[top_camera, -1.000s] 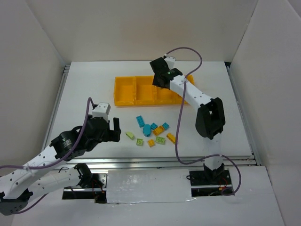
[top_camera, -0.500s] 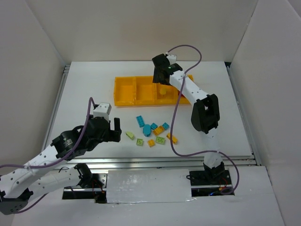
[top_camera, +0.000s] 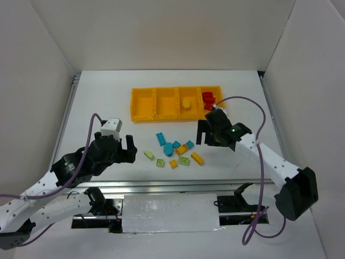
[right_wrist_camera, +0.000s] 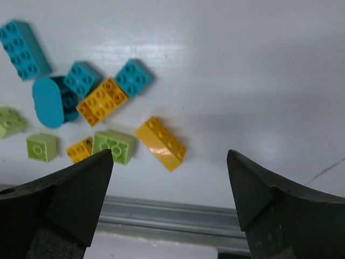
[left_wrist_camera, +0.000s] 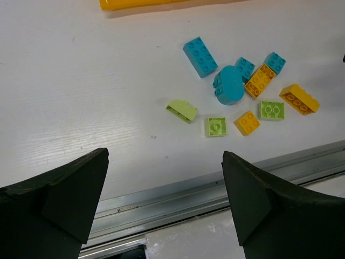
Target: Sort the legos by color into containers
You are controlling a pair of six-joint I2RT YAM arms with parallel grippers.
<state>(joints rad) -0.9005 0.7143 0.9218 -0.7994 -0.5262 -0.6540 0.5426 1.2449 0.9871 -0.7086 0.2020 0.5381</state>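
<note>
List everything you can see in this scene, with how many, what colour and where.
tray: one, orange-yellow, four compartments, far side of the table
red bricks: at least two, red, rightmost compartment
stored yellow brick: one, yellow, third compartment from the left
cyan bricks: four, cyan, loose cluster near the front edge
loose yellow bricks: three, yellow, same cluster
green bricks: three, pale green, same cluster
table: one, white
cables: two, purple, one per arm
left tool: one, black, open, empty, left of the cluster
right tool: one, black, open, empty, over the cluster's right side
</note>
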